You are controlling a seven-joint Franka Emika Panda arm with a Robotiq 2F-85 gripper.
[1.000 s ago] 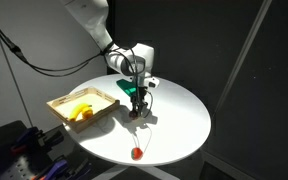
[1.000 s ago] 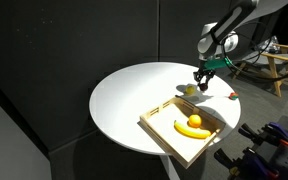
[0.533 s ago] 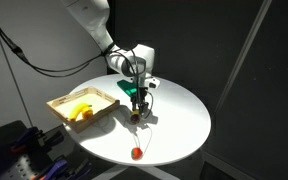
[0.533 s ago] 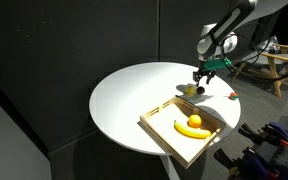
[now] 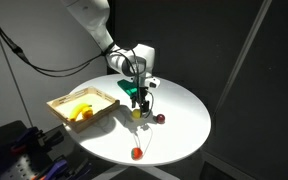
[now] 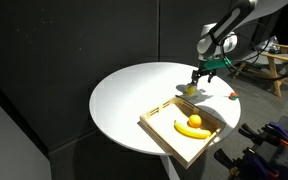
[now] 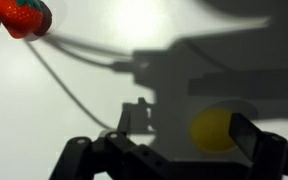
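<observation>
the arm is bent downward, hand [image 5: 137,104] pointing straight down, fingers apart.

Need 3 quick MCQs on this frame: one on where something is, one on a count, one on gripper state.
1. Where does the banana lie?
A. On the bare table
B. In the wooden tray
C. Between the gripper's fingers

2. How many fruits are in the tray?
A. Two
B. One
C. Four

3. How does the gripper stand?
A. Shut on the banana
B. Shut on nothing
C. Open, with a yellow fruit between its fingers

Answers:
1 B: the banana rests inside the wooden tray.
2 A: only the banana and an orange lie in it.
3 C: in the wrist view the fingers of the gripper stand wide apart, and the yellow fruit sits in the gap near one of them.
</observation>
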